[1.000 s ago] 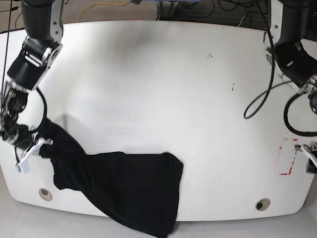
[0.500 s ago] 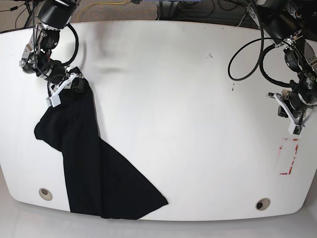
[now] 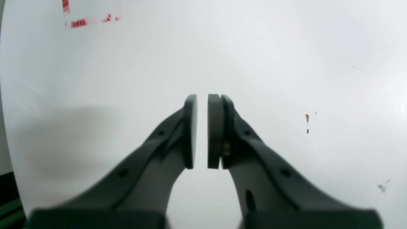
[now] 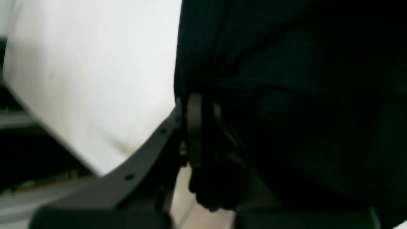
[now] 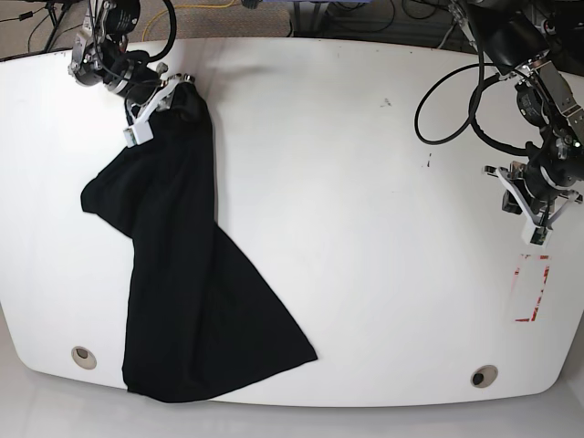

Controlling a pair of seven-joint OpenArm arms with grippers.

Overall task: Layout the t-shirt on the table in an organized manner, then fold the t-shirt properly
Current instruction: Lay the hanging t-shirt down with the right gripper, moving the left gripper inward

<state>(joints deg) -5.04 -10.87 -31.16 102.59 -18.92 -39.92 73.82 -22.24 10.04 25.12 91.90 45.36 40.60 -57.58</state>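
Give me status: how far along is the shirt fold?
Early. Done: nothing laid flat; the t-shirt lies bunched in a long diagonal strip on the table. In hand: right tool pinches its top end near the far edge. Left tool is shut, empty. Left: spread it out, then fold.

I work in a lab: cables [image 5: 456, 27] trail behind my white table [image 5: 365, 228], marked with a tape rectangle [image 5: 531, 288].
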